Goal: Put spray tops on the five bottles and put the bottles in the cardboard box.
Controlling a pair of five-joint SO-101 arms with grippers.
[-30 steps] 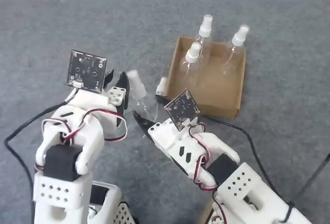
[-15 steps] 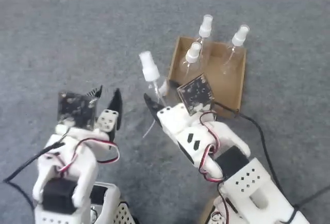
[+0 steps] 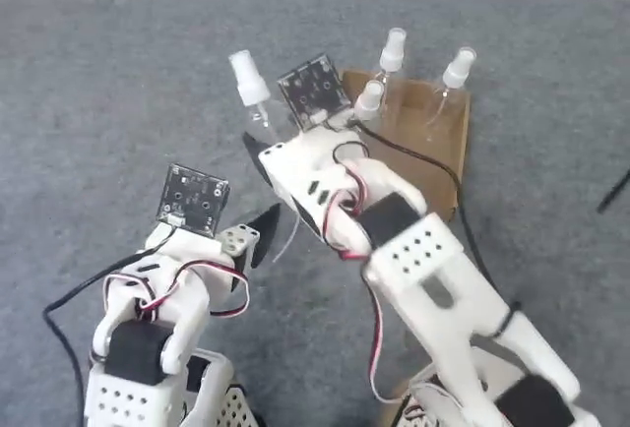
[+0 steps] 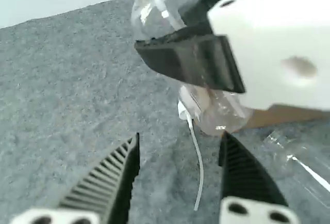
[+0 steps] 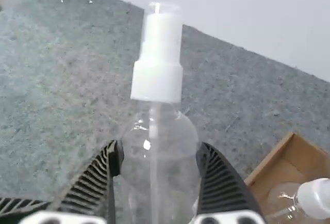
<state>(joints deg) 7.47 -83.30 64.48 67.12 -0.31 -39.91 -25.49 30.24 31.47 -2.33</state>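
Three capped bottles (image 3: 370, 100) stand in the cardboard box (image 3: 461, 156) just beside the right pincer (image 5: 158, 154), which is clenched on a fourth capped bottle (image 3: 254, 102) held aloft, while ahead of the released left pincer (image 4: 180, 139) a loose spray top (image 4: 186, 110) and last bottle (image 4: 299, 157) lie waiting, unassembled I'd say.

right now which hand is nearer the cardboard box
Right. The right hand, shut on a capped bottle, is just beside the cardboard box on its left side. The left hand sits open nearer the robot, well short of the box.
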